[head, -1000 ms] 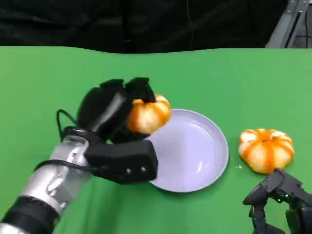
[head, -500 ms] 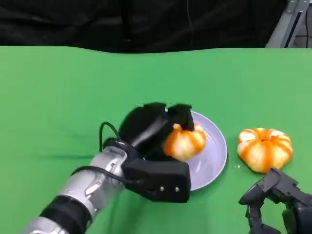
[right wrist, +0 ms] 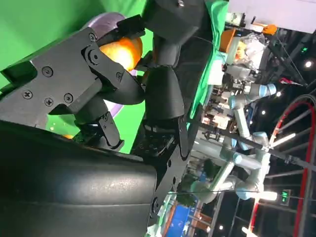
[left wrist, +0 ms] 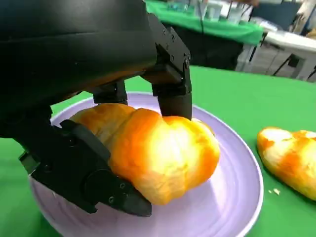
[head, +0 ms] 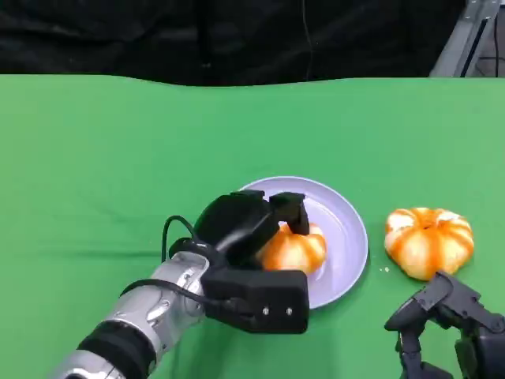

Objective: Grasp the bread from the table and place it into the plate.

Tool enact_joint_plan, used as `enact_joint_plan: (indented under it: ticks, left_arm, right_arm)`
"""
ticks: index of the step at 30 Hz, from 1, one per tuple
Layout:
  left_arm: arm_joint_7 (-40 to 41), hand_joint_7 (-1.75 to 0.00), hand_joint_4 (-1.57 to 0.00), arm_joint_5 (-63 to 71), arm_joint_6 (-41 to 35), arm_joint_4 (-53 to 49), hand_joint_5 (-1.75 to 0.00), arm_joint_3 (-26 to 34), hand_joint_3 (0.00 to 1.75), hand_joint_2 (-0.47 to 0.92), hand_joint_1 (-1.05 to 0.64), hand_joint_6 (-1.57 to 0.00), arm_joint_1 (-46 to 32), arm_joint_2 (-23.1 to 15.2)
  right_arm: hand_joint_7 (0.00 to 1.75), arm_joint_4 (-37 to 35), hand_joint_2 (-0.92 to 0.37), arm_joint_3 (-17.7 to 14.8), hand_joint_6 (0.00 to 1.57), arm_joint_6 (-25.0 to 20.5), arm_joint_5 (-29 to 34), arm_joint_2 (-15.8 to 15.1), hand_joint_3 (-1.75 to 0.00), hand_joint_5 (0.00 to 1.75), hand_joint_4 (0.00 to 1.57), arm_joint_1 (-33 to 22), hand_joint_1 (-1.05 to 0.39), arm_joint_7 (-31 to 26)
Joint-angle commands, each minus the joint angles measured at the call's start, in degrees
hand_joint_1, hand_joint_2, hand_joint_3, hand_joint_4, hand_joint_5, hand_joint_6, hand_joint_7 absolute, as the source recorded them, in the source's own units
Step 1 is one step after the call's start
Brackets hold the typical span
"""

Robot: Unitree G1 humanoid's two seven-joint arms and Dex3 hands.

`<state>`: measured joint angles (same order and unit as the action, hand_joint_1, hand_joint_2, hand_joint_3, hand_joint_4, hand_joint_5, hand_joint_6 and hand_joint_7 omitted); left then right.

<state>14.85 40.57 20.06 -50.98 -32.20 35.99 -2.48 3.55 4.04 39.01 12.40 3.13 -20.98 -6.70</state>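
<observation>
My left hand (head: 245, 233) grips an orange-and-white pumpkin-shaped bread (head: 293, 249) over the lilac plate (head: 347, 225). In the left wrist view the bread (left wrist: 158, 148) sits low over the plate (left wrist: 232, 197), with black fingers (left wrist: 170, 86) wrapped on both sides; whether it touches the plate I cannot tell. A second bread (head: 428, 241) lies on the green table to the plate's right, also visible in the left wrist view (left wrist: 291, 158). My right hand (head: 450, 324) hovers near the table's front right, just in front of that second bread, fingers curled and holding nothing.
The green table (head: 118, 150) stretches wide to the left and behind the plate. A black backdrop (head: 237, 35) runs along the far edge. In the right wrist view, other tables and robot arms (right wrist: 247, 103) stand beyond.
My left hand has carried the bread rightward from the plate's left rim to over its middle, then lowered it toward the plate. The right hand has barely moved.
</observation>
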Motion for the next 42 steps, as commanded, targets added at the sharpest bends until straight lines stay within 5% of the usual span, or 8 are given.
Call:
enact_joint_plan:
  ticks: [1, 3, 9, 25, 28, 30, 32, 42]
  left_arm:
    - [-6.7, -0.22, -0.71, 0.0, -2.0, 2.4, -0.62, -0.5, 0.27, 0.92, -0.26, -0.79, 0.8, -2.0]
    - [-8.6, -0.05, -0.55, 0.6, -2.8, 3.9, -0.26, -1.0, 0.30, 0.92, -0.52, -0.64, 0.7, -2.6]
    - [-13.1, 0.00, -0.04, 0.3, -7.8, 10.0, -0.01, -0.8, 0.48, 0.92, -0.96, -0.32, -1.8, -3.8]
    - [-20.0, -0.01, 0.00, -6.3, -11.0, 25.1, 0.00, 4.2, 0.57, 0.92, -1.05, -0.17, -8.1, -6.6]
    - [-22.4, -0.02, 0.00, -11.1, -11.1, 29.8, 0.00, 7.1, 0.53, 0.92, -1.03, -0.20, -10.7, -6.5]
    - [-23.8, -0.05, -0.22, -14.9, -11.2, 34.6, -0.09, 9.4, 0.29, 0.92, -0.67, -0.35, -13.3, -6.6]
    - [-24.4, -0.05, -0.27, -17.9, -10.7, 37.9, -0.11, 11.2, 0.24, 0.92, -0.60, -0.38, -15.4, -6.6]
    - [-34.4, -0.14, -0.65, -38.3, -19.2, 49.4, -0.27, 19.3, 0.26, 0.92, -0.10, -0.67, -23.1, -5.1]
  right_arm:
    - [1.52, 0.6, -0.51, -0.3, 0.75, 0.0, -0.6, -0.5, -1.21, 1.75, 0.83, -0.3, -0.09, -0.3]
    - [1.52, 0.3, -0.51, -0.4, 0.75, 0.4, -0.9, -0.6, -1.20, 1.75, 0.83, -0.2, -0.09, -0.2]
    - [1.52, -0.1, -0.51, -0.6, 0.76, 0.6, -0.5, -0.7, -1.20, 1.75, 0.84, 0.3, -0.12, -0.5]
    - [1.51, -0.8, -0.49, -0.7, 0.76, 1.4, -1.1, -1.0, -1.23, 1.75, 0.84, 0.7, -0.12, -0.1]
    - [1.51, -0.4, -0.49, -0.7, 0.75, 1.1, -0.9, -1.0, -1.24, 1.75, 0.84, 0.4, -0.11, -0.1]
    - [1.51, -1.0, -0.51, -0.8, 0.75, 1.6, -0.8, -1.1, -1.21, 1.75, 0.84, 0.6, -0.12, -0.2]
    - [1.51, -1.8, -0.51, -0.9, 0.75, 2.4, -0.9, -1.1, -1.21, 1.75, 0.84, 1.0, -0.12, -0.4]
    - [1.51, -2.4, -0.51, -1.1, 0.75, 3.1, -0.6, -1.0, -1.20, 1.75, 0.84, 1.2, -0.13, -0.7]
